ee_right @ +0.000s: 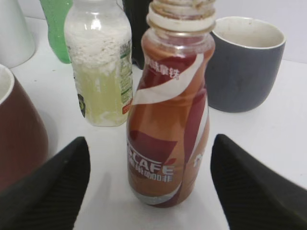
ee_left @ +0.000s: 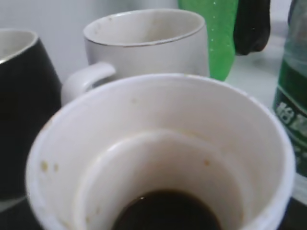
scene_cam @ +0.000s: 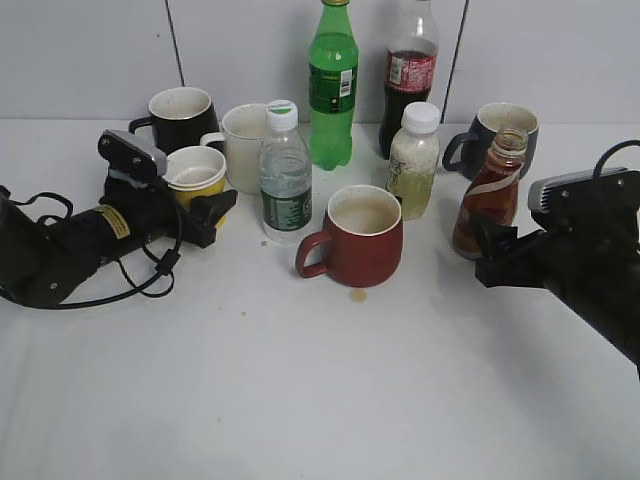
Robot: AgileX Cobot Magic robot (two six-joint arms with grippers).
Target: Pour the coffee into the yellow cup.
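The yellow cup (scene_cam: 195, 172) sits in my left gripper (scene_cam: 203, 190) at the left, with a black finger against its front. In the left wrist view the yellow cup (ee_left: 158, 143) fills the frame, and its white inside holds a little dark coffee at the bottom. The capless brown coffee bottle (scene_cam: 490, 198) stands upright on the table at the right, still holding brown liquid. My right gripper (scene_cam: 492, 250) is open. In the right wrist view the coffee bottle (ee_right: 168, 124) stands between the right gripper's (ee_right: 149, 158) two spread fingers, which do not touch it.
A red mug (scene_cam: 360, 240) stands in the middle with a coffee drop (scene_cam: 358, 295) in front. Behind are a water bottle (scene_cam: 286, 185), a white mug (scene_cam: 243, 140), a black mug (scene_cam: 182, 115), a green bottle (scene_cam: 333, 85), a cola bottle (scene_cam: 410, 75), a pale drink bottle (scene_cam: 413, 160) and a grey mug (scene_cam: 500, 130).
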